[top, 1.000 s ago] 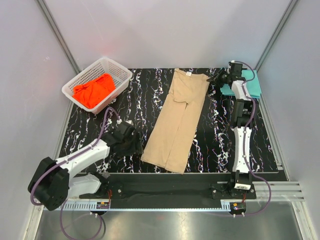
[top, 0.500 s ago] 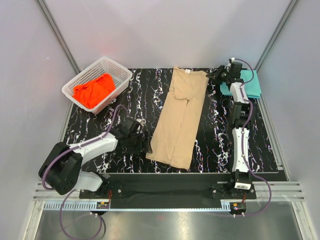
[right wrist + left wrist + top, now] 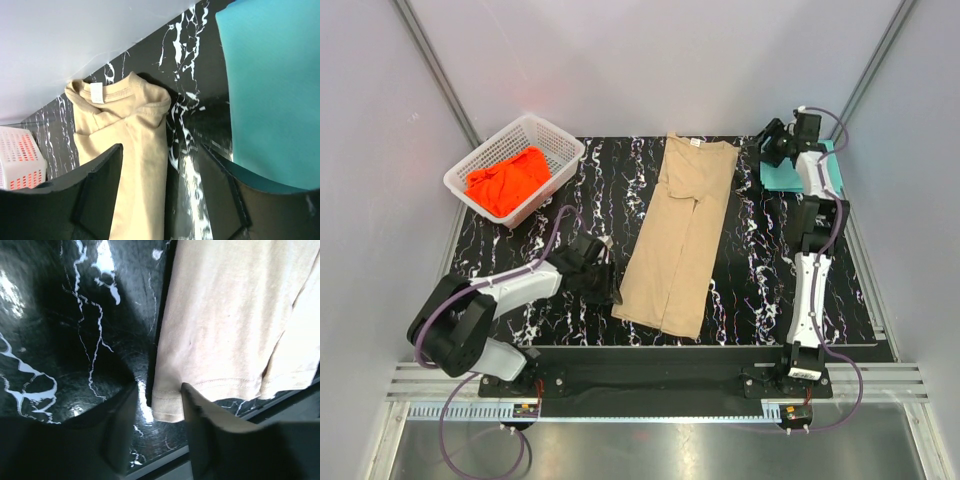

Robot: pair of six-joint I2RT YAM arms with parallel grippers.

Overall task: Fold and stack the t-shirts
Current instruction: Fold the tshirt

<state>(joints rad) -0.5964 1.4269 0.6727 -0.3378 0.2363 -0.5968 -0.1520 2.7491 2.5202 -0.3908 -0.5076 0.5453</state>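
Observation:
A tan t-shirt [image 3: 678, 235], folded into a long strip, lies down the middle of the black marbled table [image 3: 750, 280]. My left gripper [image 3: 611, 289] is low at its near left corner. In the left wrist view the hem corner [image 3: 168, 409] sits between the open fingers [image 3: 200, 425], with a gap on the left side. My right gripper [image 3: 773, 143] hangs open and holds nothing, just right of the tan collar [image 3: 120, 95] and beside a folded teal t-shirt [image 3: 823, 172] [image 3: 272, 90]. An orange-red t-shirt [image 3: 508, 180] is bunched in the basket.
The white lattice basket [image 3: 555, 140] stands at the back left corner of the table; its edge shows in the right wrist view [image 3: 17, 160]. Grey walls close the back and both sides. The metal rail with the arm bases [image 3: 660, 375] runs along the near edge.
My right gripper has opened, let go of the tan shirt's collar end and drawn back to the right. The left gripper has slid right to the shirt's near left corner, its jaws narrowing.

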